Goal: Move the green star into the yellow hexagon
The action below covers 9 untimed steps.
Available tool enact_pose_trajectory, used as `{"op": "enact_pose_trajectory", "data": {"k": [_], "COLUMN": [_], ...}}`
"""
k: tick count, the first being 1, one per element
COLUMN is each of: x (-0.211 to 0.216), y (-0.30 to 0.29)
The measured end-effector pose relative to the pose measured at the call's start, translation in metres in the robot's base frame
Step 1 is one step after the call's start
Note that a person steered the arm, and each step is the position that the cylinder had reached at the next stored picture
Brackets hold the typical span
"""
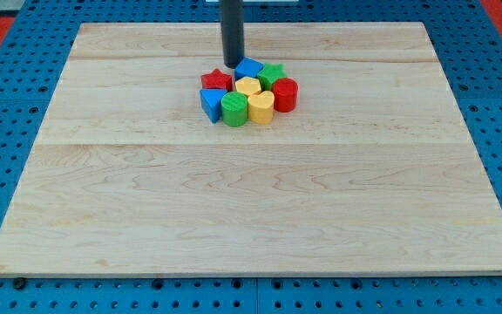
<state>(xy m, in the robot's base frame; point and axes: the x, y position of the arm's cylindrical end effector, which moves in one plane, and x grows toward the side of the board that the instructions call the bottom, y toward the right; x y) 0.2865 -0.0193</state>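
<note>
The green star [272,73] lies at the upper right of a tight cluster of blocks in the board's upper middle. The yellow hexagon [247,86] sits just to its lower left, touching it. My tip [233,64] stands at the cluster's top edge, just left of a blue block [250,68] and above the red star [216,81]. The tip is about one block width left of the green star.
The cluster also holds a red cylinder [285,93], a yellow heart [261,106], a green cylinder [234,109] and a blue triangle [211,103]. The wooden board [251,201] lies on a blue pegboard.
</note>
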Motion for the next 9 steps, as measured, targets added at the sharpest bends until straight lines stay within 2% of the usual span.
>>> {"op": "enact_pose_trajectory", "data": {"k": [2, 3, 4, 5, 6, 7, 8, 9], "x": [0.013, 0.002, -0.022, -0.005, 0.032, 0.095, 0.123, 0.123], "y": [0.028, 0.030, 0.069, 0.131, 0.209, 0.214, 0.207, 0.207]}}
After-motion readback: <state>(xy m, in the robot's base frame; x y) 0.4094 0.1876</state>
